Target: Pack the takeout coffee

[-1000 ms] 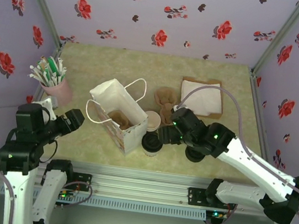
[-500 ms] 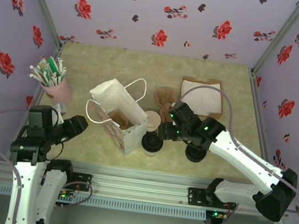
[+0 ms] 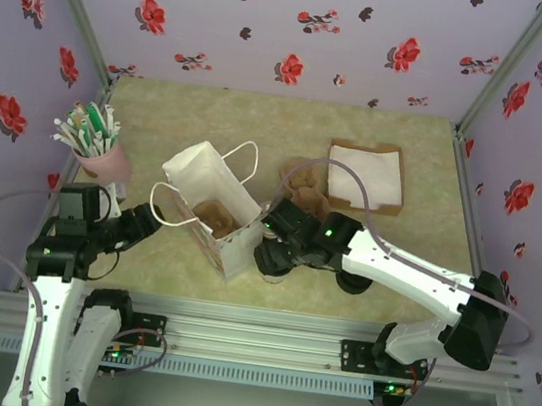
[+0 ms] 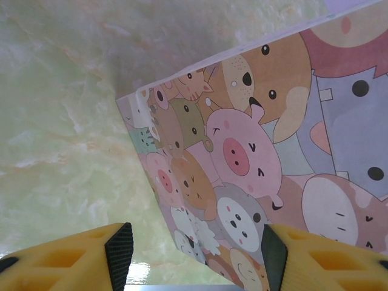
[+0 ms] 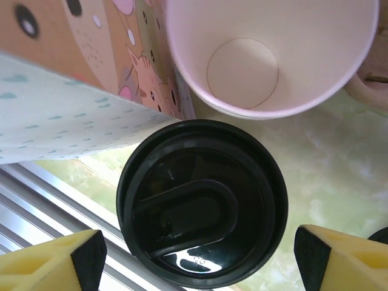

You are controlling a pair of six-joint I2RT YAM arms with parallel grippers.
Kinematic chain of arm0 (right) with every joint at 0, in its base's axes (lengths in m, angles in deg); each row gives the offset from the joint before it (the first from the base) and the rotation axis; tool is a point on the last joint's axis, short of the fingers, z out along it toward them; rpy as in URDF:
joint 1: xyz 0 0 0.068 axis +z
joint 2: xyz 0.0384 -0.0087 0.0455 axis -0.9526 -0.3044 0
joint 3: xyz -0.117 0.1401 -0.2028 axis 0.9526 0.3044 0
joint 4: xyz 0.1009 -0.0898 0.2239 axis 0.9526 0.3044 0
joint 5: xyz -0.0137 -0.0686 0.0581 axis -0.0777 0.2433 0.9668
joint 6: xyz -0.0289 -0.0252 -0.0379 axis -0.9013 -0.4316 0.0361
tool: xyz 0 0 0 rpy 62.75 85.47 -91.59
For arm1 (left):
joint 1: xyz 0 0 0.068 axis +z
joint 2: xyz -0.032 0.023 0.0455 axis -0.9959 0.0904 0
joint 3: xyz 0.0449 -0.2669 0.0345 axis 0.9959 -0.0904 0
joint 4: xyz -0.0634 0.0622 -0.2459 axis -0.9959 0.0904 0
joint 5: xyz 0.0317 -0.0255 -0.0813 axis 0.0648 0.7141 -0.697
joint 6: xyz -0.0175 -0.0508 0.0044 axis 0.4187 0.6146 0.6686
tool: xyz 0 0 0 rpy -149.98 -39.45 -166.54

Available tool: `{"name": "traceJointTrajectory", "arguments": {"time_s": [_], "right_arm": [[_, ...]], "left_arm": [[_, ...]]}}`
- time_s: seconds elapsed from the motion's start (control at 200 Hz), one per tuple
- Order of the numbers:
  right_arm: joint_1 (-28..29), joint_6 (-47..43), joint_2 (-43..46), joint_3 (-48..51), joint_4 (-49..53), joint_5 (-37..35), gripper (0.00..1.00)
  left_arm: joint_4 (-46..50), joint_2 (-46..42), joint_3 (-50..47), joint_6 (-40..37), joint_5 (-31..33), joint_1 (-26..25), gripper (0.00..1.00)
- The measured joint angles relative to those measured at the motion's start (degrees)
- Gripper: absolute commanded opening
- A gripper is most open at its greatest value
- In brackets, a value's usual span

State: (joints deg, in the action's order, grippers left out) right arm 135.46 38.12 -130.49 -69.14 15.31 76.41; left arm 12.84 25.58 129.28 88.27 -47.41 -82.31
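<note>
1. Tool state: the right gripper (image 5: pixel 200 250) hangs above the coffee (image 5: pixel 202 203) with its jaws wide, 1 on each side of the lid and neither touching it. The left gripper (image 4: pixel 195 251) is also open, its jaws high up beside the bag (image 4: pixel 254 151). Contact with the paper cannot be confirmed.
2. Location: the coffee stands upright on the table (image 4: pixel 60 121), just beside the bag and just beside the open cup (image 5: pixel 273 54).
3. Risk, lid: if the jaws close at lid height rather than on the cup wall, the lid could pop off and the drink spill.
4. Risk, neighbours: space around the coffee is tight. A descending finger could catch the open cup and topple it, or snag the bag wall and drag the bag.
5. Risk, bag: with the left jaws not clamped, the bag is judged unsecured. It may tip or fold when the coffee is lowered in.
6. Risk, seating: a brown item (image 3: pixel 217 216) already lies inside the bag. The coffee could land on it and lean.
</note>
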Motion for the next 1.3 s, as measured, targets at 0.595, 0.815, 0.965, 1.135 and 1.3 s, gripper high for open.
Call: {"name": "traceJointTrajectory", "arguments": {"time_s": [0.595, 0.815, 0.965, 1.135, 1.3], "right_arm": [[0.5, -0.2, -3.8, -0.5, 0.0, -1.0, 0.82], [0.5, 0.2, -4.5, -0.5, 0.0, -1.9, 0.78], [0.6, 0.6, -4.6, -0.5, 0.1, -2.4, 0.75], [0.6, 1.7, -4.5, -0.8, 1.3, -3.7, 0.74], [0.6, 3.9, -4.2, -0.9, 3.5, -5.5, 0.73]], "left_arm": [[-1.1, 0.2, 0.0, 0.0, -0.4, 0.0, 0.60], [-1.1, 0.1, 0.0, 0.0, -0.4, 0.0, 0.60], [-1.1, 0.1, 0.0, 0.0, -0.4, 0.0, 0.60], [-1.1, 0.1, 0.0, 0.0, -0.4, 0.0, 0.60], [-1.1, 0.1, 0.0, 0.0, -0.4, 0.0, 0.60]]}}
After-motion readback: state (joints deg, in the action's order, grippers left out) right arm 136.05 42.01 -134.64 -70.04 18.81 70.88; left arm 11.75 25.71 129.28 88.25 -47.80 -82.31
